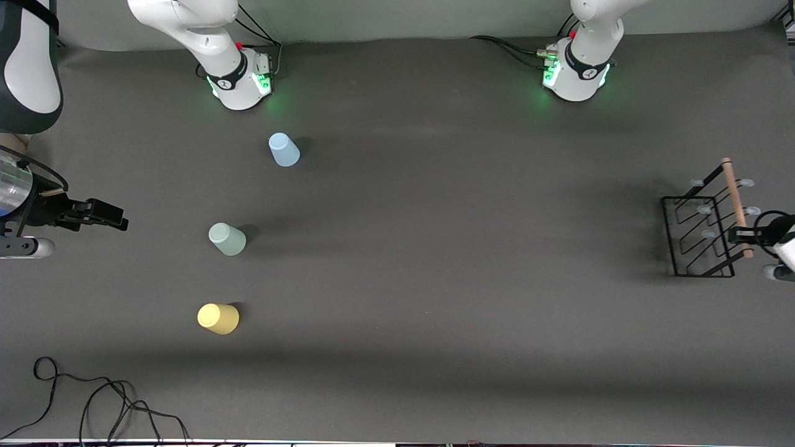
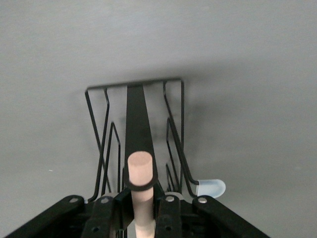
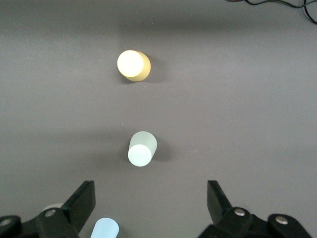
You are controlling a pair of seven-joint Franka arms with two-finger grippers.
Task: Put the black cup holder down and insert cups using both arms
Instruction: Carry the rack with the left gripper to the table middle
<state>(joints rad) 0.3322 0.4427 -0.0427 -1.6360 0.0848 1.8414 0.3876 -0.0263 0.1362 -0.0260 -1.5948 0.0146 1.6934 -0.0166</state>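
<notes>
yellow cup (image 1: 218, 318) nearest; left gripper (image 1: 743, 235) clenched on black cup holder (image 1: 708, 228) handle; right gripper (image 1: 115, 217) released, waiting.

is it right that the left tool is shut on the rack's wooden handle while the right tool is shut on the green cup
Not quite. The left tool is shut on the rack's wooden handle, but the right tool is open and holds nothing; the green cup stands free on the table, as the right wrist view shows.

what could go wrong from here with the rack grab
The left pincer is shut on the wooden handle near one end, so the black cup holder may tilt or swing when lifted. It sits at the table's left-arm end, a long carry from the cups, so slipping is possible.
</notes>
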